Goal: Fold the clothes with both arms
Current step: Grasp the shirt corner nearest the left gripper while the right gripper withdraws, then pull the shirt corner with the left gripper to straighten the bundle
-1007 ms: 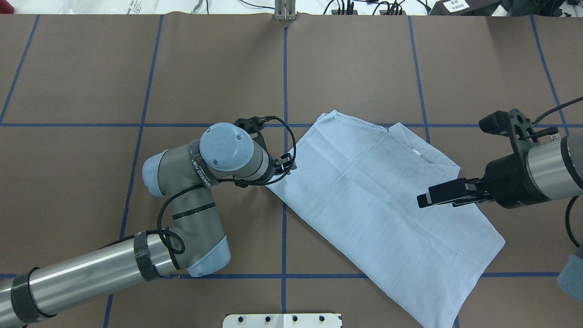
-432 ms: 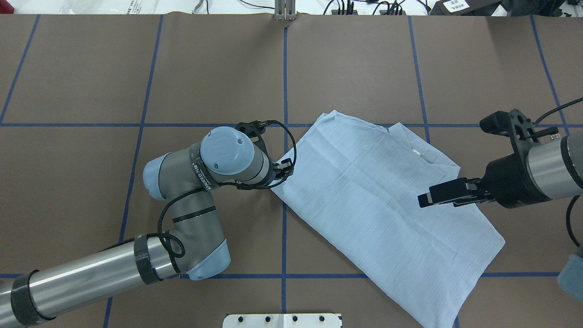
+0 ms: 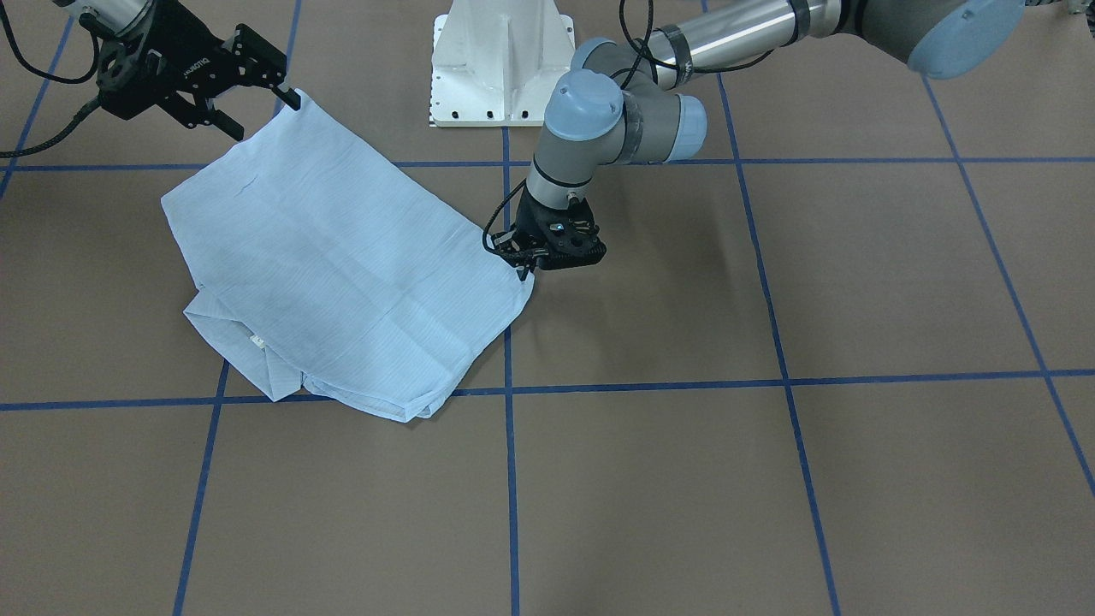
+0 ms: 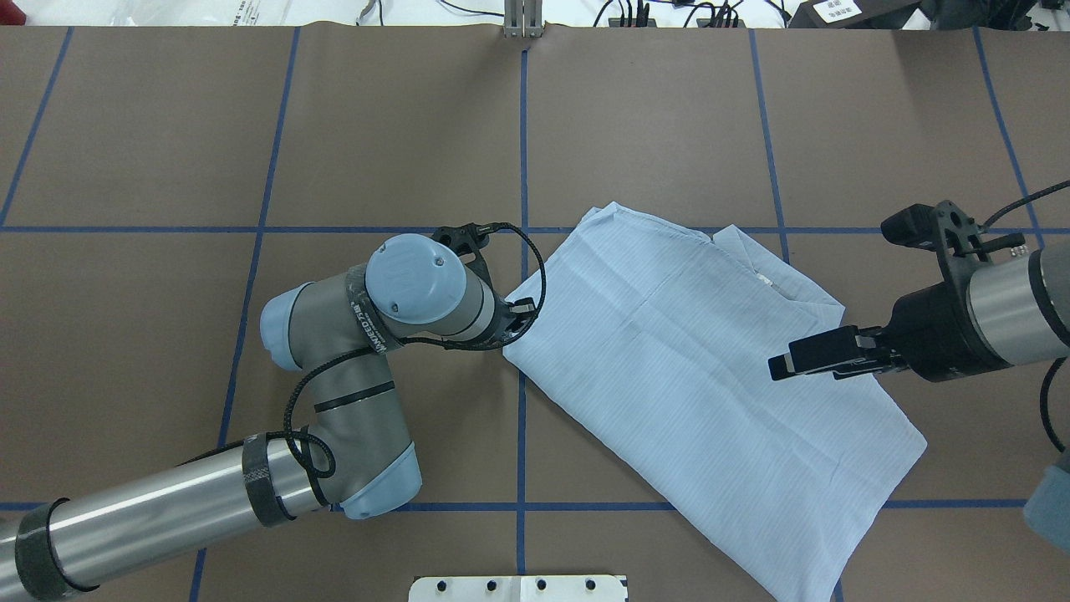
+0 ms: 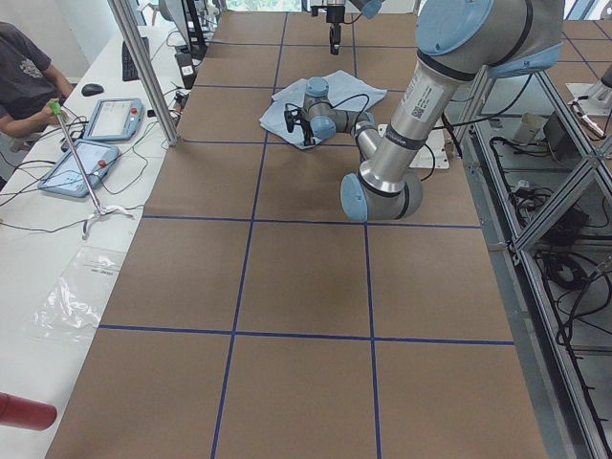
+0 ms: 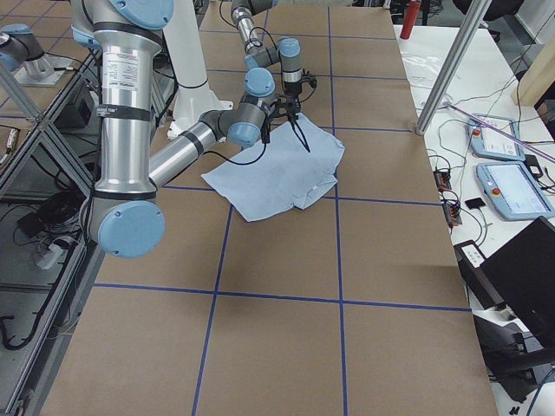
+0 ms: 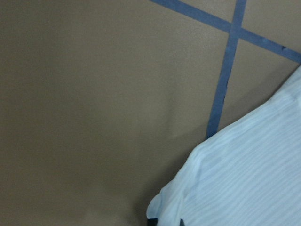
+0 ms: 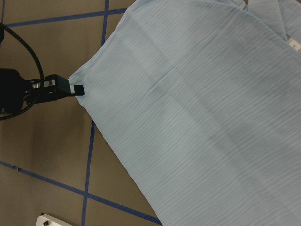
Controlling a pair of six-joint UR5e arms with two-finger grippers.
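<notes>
left tool (image 3: 523,269) pinches a shirt (image 4: 685,368) corner low on the tabletop (image 4: 167,125), prob to carry it over for a fold; right tool (image 3: 265,118) hovers above, jaws apart, ready

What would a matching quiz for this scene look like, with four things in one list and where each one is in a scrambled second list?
Things:
1. shirt
2. left claw
3. right claw
4. white pedestal

Places:
A. over the shirt, jaws apart
B. at the edge of the table on the robot's side
C. lying flat on the table
D. at the shirt's corner

Pairs: 1-C, 2-D, 3-A, 4-B
</notes>
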